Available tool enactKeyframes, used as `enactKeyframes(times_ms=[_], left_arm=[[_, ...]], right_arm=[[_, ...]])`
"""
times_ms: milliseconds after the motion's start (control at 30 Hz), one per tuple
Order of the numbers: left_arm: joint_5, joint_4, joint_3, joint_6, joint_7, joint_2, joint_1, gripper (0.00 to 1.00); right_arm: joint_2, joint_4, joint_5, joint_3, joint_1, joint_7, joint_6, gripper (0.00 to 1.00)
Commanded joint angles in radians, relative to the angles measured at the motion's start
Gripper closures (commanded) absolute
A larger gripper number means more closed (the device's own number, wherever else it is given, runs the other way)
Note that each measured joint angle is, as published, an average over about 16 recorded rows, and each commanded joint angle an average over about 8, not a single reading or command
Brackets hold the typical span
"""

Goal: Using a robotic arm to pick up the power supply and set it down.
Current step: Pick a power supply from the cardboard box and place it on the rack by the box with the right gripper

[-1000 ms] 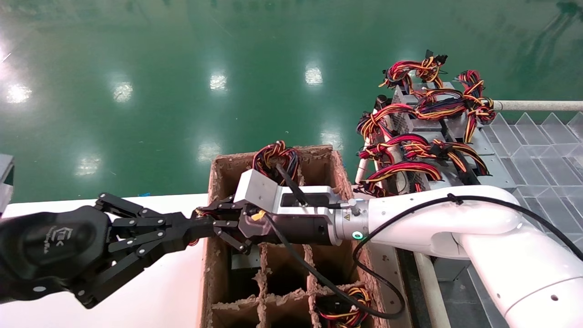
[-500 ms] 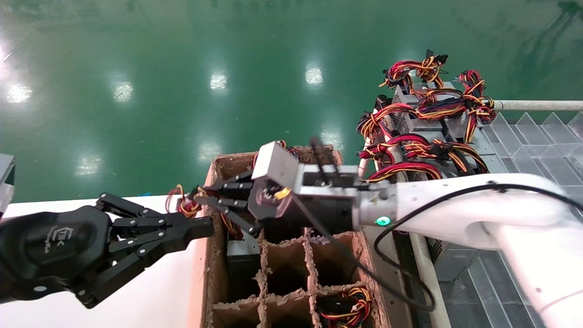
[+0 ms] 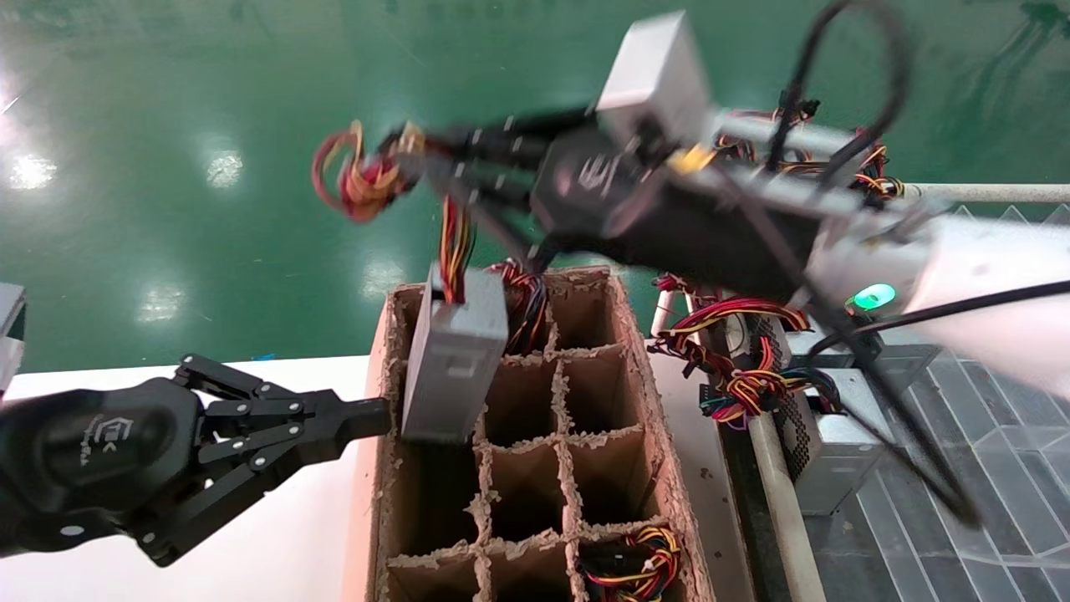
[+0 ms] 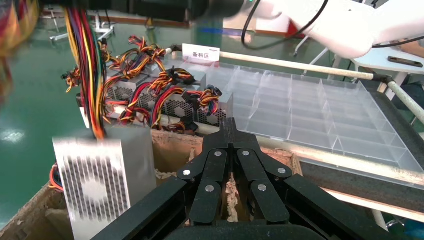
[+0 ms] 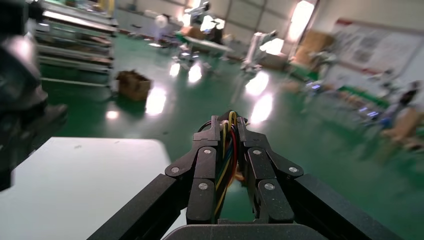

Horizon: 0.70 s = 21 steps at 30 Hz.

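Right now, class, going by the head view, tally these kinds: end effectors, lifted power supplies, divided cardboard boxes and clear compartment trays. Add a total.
End effectors: 2, the left end effector shut beside the box, the right end effector shut on the wires
Lifted power supply: 1, hanging by its wires over the box
Divided cardboard box: 1
Clear compartment tray: 1
Total: 5
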Motion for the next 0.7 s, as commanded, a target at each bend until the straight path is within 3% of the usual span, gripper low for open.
enactKeyframes(times_ms=[33,200,367,700], left_arm=[[0.0,0.0,0.0,0.0,0.0,0.0,0.0,1.0],[0.0,0.0,0.0,0.0,0.0,0.0,0.0,1.0],[0.0,0.0,0.0,0.0,0.0,0.0,0.0,1.0],[0.0,0.0,0.0,0.0,0.0,0.0,0.0,1.0]], right_arm=[[0.03,0.073,0.005,0.022,-0.006,0.025,0.042,1.0],[0.092,0.164,-0.002,0.065,0.012,0.076,0.121,1.0],[0.152,0.177,-0.038,0.077,0.08,0.123,0.143,1.0],[0.254,0.172,-0.222,0.007,0.363,0.274,0.059,1.0]])
